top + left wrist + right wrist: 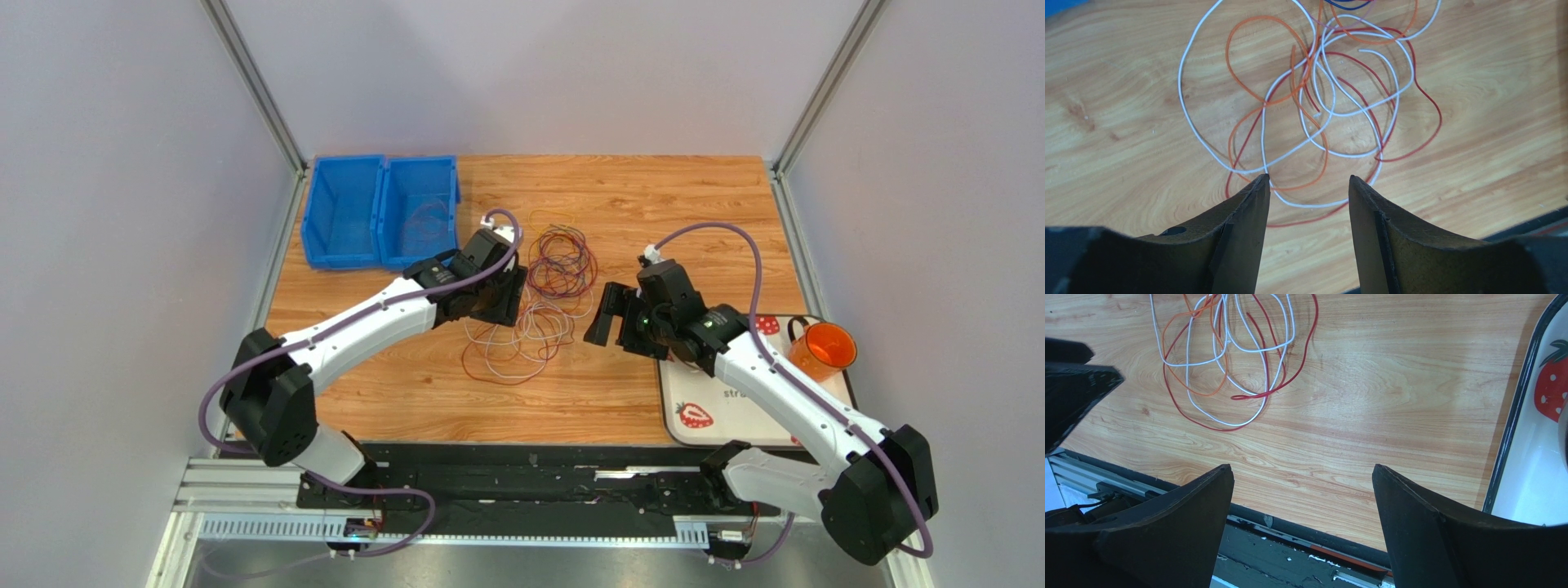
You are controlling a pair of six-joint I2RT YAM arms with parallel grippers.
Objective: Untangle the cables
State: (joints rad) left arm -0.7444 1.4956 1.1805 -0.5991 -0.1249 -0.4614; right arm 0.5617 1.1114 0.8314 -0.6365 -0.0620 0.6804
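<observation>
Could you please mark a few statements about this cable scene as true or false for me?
1. A tangle of cables lies on the wooden table. True.
2. The right gripper is shut on a red cable. False: its jaws stand open above bare wood, holding nothing.
3. The left gripper is open, above the cables. True.
4. The blue bins sit at the table's near right corner. False: they sit at its far left corner.
5. An orange cup stands to the right of the right gripper. True.
</observation>
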